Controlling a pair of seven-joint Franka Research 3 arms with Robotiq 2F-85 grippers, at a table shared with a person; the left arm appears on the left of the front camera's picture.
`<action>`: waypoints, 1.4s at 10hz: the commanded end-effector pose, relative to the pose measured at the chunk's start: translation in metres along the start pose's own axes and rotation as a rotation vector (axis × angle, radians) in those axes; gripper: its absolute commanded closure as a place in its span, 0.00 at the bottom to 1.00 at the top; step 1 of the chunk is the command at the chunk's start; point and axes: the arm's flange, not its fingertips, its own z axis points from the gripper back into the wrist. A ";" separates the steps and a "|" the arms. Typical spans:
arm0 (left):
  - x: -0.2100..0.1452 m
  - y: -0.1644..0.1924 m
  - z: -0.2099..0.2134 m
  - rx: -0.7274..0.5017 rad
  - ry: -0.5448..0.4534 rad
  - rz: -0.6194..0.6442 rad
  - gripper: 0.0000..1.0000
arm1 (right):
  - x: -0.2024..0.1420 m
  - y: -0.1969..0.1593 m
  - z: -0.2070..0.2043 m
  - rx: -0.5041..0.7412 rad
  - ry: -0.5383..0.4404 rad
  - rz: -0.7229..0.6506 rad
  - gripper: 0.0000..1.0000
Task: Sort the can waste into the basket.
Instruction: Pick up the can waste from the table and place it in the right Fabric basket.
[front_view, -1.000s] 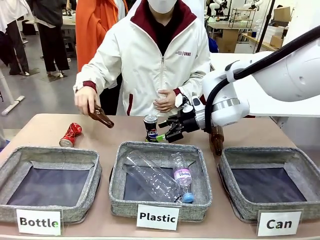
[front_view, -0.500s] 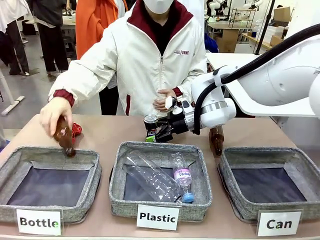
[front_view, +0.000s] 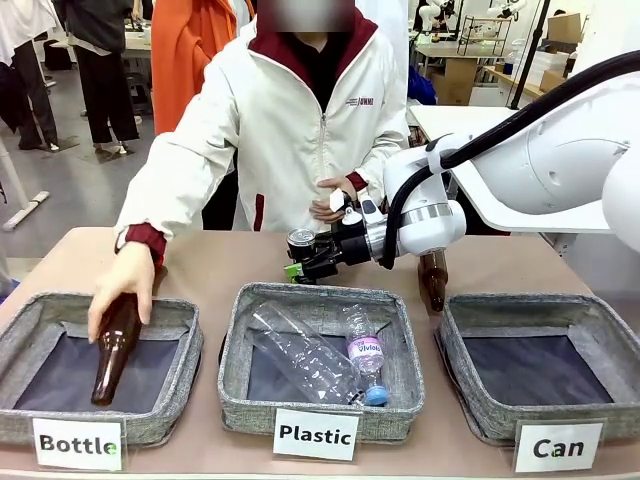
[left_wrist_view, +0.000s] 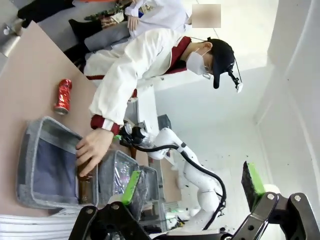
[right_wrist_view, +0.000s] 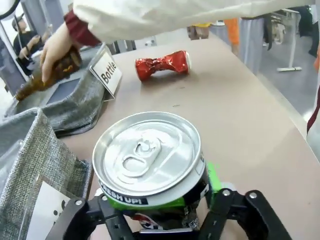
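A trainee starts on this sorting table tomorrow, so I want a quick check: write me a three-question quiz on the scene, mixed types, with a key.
1. True or false: the crushed red can lies inside the Can basket.
2. Which basket holds the clear plastic bottles? A Bottle; B Plastic; C Can.
3. Fill in: the right pincer stands around the dark ____.
Key: 1 false, it lies on the table. 2 B. 3 can.
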 end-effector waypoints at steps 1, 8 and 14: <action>0.002 0.009 -0.012 -0.006 0.003 0.041 0.00 | 0.000 -0.007 0.001 -0.004 -0.031 -0.029 1.00; -0.024 0.035 -0.064 0.058 0.194 0.060 0.00 | 0.058 0.055 0.068 -0.147 0.036 0.082 1.00; -0.032 0.142 -0.159 0.306 0.479 0.236 0.00 | 0.139 0.239 0.209 -0.361 0.775 0.122 1.00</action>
